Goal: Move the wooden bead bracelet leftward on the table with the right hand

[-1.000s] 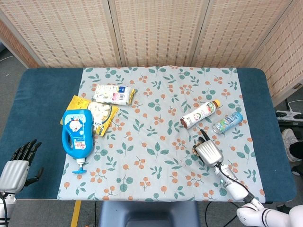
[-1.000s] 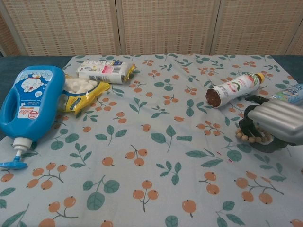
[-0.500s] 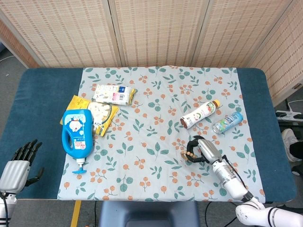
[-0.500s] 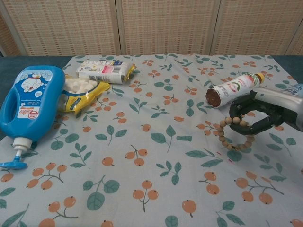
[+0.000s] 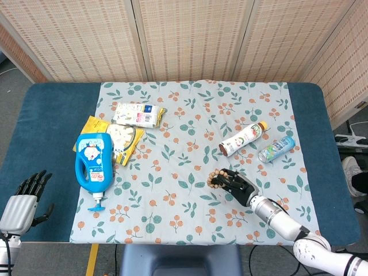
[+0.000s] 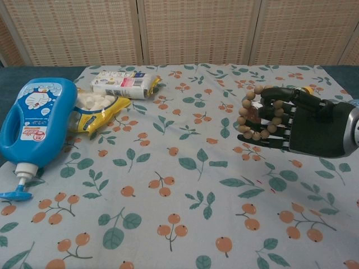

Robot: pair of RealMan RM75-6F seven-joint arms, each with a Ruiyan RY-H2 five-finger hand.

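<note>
The wooden bead bracelet [image 5: 214,180] [image 6: 242,119] hangs looped over the dark fingers of my right hand [image 5: 236,184] [image 6: 297,128], lifted off the floral tablecloth [image 5: 190,190]. The hand holds it with the fingers pointing left, right of the table's middle and in front of the drink bottles. In the chest view the beads curve around the fingertips [image 6: 263,120]. My left hand [image 5: 24,200] hovers off the table's near-left corner, fingers spread and empty, and shows only in the head view.
A blue detergent bottle [image 5: 93,163] [image 6: 33,120] lies at the left beside a yellow snack bag [image 5: 121,138] [image 6: 98,106] and a white packet [image 5: 137,114] [image 6: 120,84]. A drink bottle [image 5: 242,138] and a smaller bottle [image 5: 276,148] lie behind my right hand.
My right hand has lifted the bracelet off the cloth, turned so the fingers point left, and carried it a little leftward. The left hand has not moved.
</note>
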